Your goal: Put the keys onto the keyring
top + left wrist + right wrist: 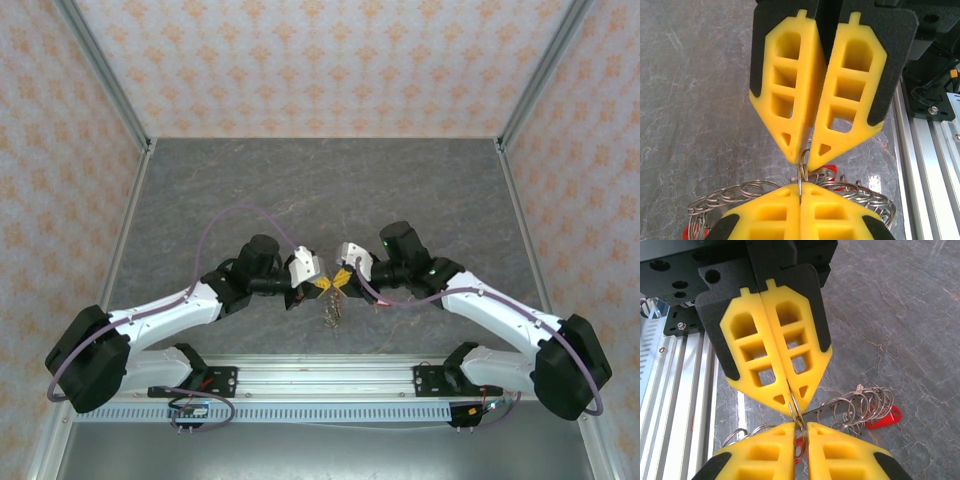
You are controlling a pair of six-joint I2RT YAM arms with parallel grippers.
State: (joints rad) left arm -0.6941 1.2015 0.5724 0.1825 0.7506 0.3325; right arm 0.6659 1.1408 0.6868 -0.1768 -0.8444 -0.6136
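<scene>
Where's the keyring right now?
In the top view, the keyring is mid-table, just on the near side of where the left fingers and right fingers meet.

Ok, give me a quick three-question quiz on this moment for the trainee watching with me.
1. True or false: the left tool stands wide open.
2. The plastic tag beside the small rings is: A) blue B) red C) green.
3. Short answer: what does the right tool pinch together with the left?
Key: 1 false; 2 B; 3 a thin metal ring.
</scene>
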